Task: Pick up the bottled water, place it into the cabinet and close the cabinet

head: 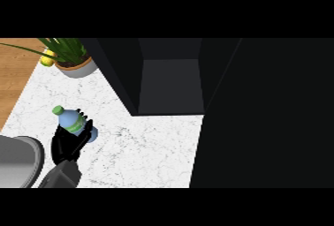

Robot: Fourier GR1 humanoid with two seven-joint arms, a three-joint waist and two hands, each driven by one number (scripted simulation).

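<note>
The bottled water [69, 118] is clasped by the curled fingers of the left hand [66, 145], apparently for carrying toward the open cabinet [171, 84] at one o'clock.

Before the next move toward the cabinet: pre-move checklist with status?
1. Left robot hand curled round the clear plastic water bottle with a green cap: ok.
2. Bottle lifted off the white marble counter: cannot tell from this steep view.
3. Dark cabinet open, its inside showing: ok.
4. Leafy green plant in a grey pot out of the bottle's way to the cabinet: ok, it stands at the far left corner.
5. Cabinet door position: cannot tell; the broad dark area at the right may be the door.
6. Right robot hand ready to close the door: cannot tell, not in view.
</note>
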